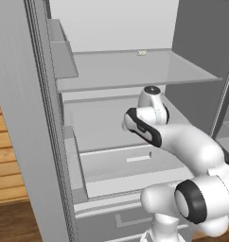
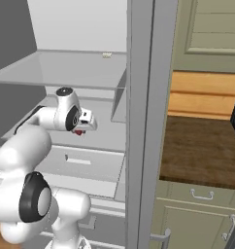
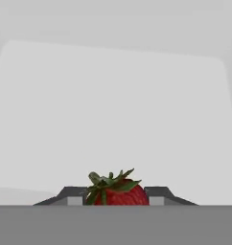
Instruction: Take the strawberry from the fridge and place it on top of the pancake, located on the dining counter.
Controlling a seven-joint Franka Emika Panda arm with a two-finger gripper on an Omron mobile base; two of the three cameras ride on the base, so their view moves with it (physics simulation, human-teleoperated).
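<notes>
Here we are viewing the arm reaching into the open fridge (image 1: pixel 45 156), its gripper (image 3: pixel 119 197) working low over a pale middle shelf (image 1: pixel 102 125). In the hand view the two fingertips (image 3: pixel 72 195) are flanking the strawberry (image 3: pixel 119 194) closely, one on each side, and appear to be clamping it, so we are reading the gripper as clenched on the berry (the contact faces themselves are hidden at the frame's lower edge). In the right base view the same berry is showing as a small red spot just under the hand, close above the shelf.

We are judging the grasp as just formed and the lift as not yet begun. Three risks are standing out. The berry is small and rounded, so a pinch seated off-centre could squeeze it out sideways as the hand is rising. The shelf above (image 1: pixel 135 71) is hanging close over the wrist, so a steep withdrawal could strike its front edge. The door frame (image 2: pixel 146 121) is standing just beside the arm in the right base view, so a wide swing outward could clip it.

Counting: one strawberry, one gripper with two fingertips, one small pale crumb (image 1: pixel 141 53) lying on the upper shelf, and two shelves in sight.
</notes>
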